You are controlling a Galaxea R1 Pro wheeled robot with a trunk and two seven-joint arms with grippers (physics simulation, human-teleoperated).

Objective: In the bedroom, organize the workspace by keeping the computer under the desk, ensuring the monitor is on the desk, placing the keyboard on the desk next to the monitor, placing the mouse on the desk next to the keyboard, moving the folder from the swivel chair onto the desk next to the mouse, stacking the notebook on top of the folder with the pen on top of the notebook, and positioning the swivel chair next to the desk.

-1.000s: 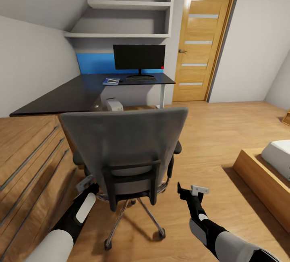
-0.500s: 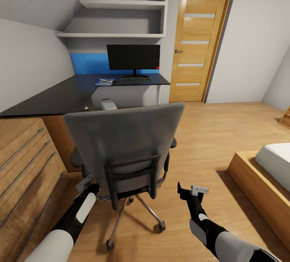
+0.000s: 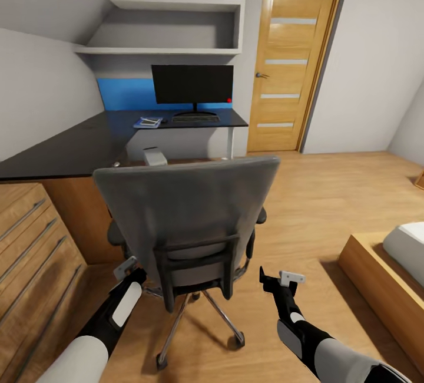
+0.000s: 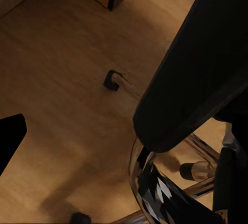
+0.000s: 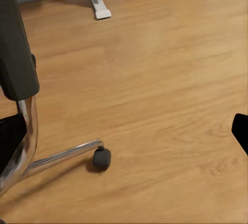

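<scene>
My left gripper sits at about 8 o'clock from the swivel chair, low beside the seat's rear edge; only a pale bracket of it shows, so I cannot tell whether its jaws are wide or narrow. My right gripper hangs at about 4 o'clock from the chair, apart from it, with nothing held — the jaw gap cannot be read there either. The left wrist view looks down past the dark seat underside onto the chrome base and a caster; the right wrist view shows a star leg ending in a caster on the wood floor. Outward, at 12 o'clock beyond the chair back, the desk carries the monitor, with the keyboard at the foot of its stand and the folder lying just beside the keyboard, small pale items on top too small to identify. The computer stands under the desk. I judge the step in hand to be bringing the chair up to the desk. To do it well: press evenly on both sides of the backrest so the casters roll straight — a one-sided push would spin the seat — and stop short of the tower case.
</scene>
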